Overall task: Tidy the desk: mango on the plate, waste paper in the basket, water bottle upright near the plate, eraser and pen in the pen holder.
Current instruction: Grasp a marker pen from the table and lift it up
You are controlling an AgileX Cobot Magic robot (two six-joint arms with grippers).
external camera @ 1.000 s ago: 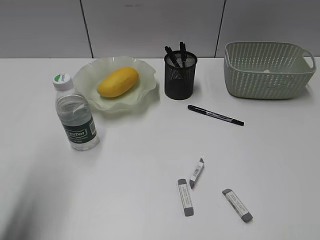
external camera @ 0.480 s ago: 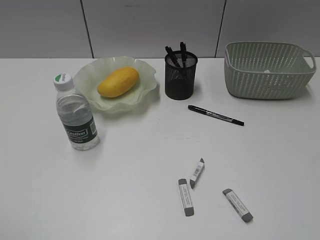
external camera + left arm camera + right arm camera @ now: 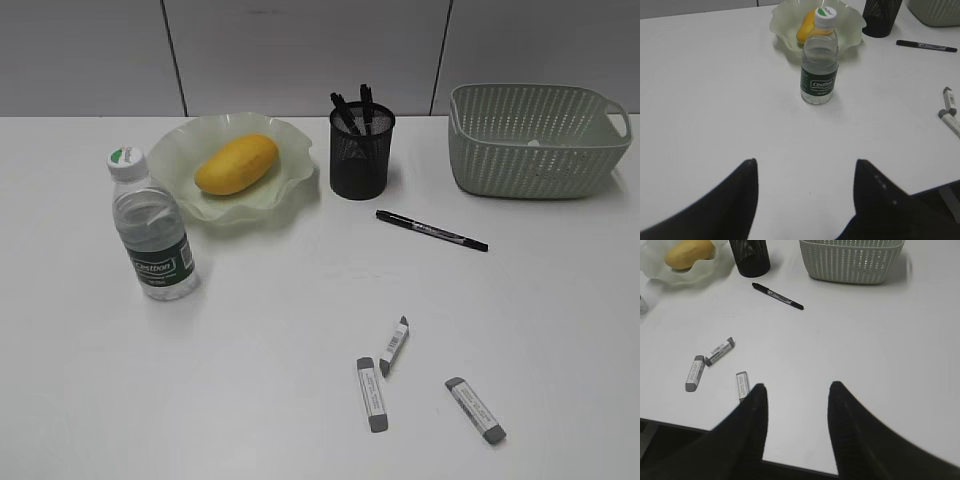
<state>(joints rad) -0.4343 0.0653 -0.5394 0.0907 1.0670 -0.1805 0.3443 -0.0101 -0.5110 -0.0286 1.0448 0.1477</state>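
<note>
With the smooth yellow-orange mango (image 3: pixel 236 164) lying on the pale green ruffled glass plate (image 3: pixel 176 150) and the clear, green-labelled water bottle (image 3: pixel 150 226) upright just beside it, the writing things appear to be the step in hand. The slim black pen (image 3: pixel 431 230) and three grey-tipped white erasers (image 3: pixel 393 346) lie loose, so the next move calls for lifting each into the black wire-mesh pen holder (image 3: pixel 361 153). Both arms hang back over the plain white desk (image 3: pixel 260 330), before a grey panelled wall, left gripper (image 3: pixel 805 162) and right gripper (image 3: pixel 797 387) with jaws spread and empty; whether the sage-green perforated plastic basket (image 3: pixel 536 139) holds paper I cannot tell.
</note>
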